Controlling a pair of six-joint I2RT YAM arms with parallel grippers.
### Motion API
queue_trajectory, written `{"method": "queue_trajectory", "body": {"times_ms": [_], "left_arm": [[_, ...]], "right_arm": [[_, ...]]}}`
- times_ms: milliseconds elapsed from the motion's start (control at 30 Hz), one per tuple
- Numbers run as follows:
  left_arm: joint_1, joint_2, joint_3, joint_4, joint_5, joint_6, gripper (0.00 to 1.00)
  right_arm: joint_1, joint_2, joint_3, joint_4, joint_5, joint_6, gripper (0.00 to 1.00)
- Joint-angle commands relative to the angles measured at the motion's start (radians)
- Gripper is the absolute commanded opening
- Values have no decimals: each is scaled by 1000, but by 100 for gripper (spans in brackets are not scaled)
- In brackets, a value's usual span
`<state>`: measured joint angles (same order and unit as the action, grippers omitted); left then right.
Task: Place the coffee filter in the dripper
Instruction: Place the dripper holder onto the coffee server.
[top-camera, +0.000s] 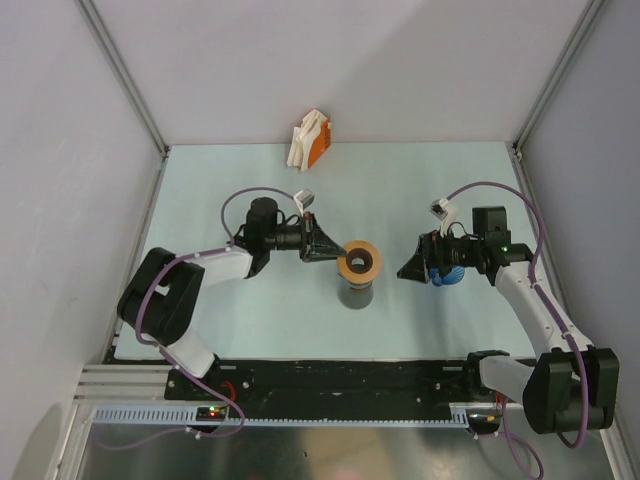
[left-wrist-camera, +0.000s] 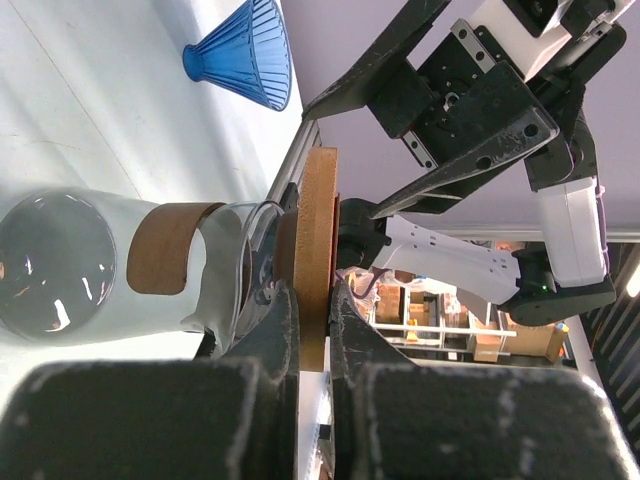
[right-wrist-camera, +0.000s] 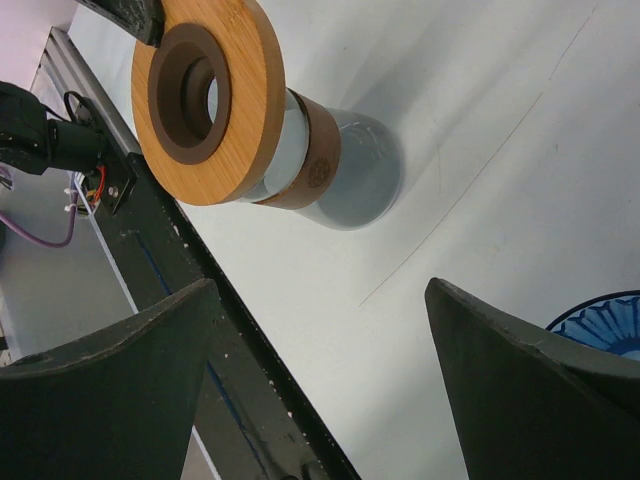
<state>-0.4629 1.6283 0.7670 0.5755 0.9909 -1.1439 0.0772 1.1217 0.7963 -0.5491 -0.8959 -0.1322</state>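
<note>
Dripper (top-camera: 450, 272), blue and ribbed, sat on the bench (top-camera: 250, 330) just beside the right gripper (right-wrist-camera: 320, 290), whose jaws stood wide apart and empty. The left gripper (left-wrist-camera: 312, 310) had its jaws clamped on the rim of a wooden ring (right-wrist-camera: 205, 95) resting on the mouth of a glass carafe (right-wrist-camera: 350, 180). No filter showed in either grip. A white and orange pack (top-camera: 310, 140) at the far edge may have held some, though it was too small to tell. The task looked barely begun. Next, a filter had to be found and picked up, then lowered into the dripper's mouth.
</note>
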Motion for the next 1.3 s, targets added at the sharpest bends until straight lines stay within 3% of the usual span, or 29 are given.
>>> {"method": "queue_trajectory", "body": {"times_ms": [0, 400, 767, 1167, 1267], "left_arm": [[-12, 8, 41, 43, -4, 5, 4], [-14, -7, 37, 4, -7, 36, 17], [-14, -35, 38, -81, -8, 103, 22], [-11, -96, 47, -193, -33, 204, 50], [-11, -115, 53, -252, -52, 243, 62]], "right_arm": [[2, -14, 9, 2, 2, -14, 90], [2, -10, 9, 0, 8, -19, 90], [1, -11, 9, 0, 11, -19, 90], [2, -13, 9, 5, 6, -10, 90], [2, -12, 9, 6, 7, -7, 90]]}}
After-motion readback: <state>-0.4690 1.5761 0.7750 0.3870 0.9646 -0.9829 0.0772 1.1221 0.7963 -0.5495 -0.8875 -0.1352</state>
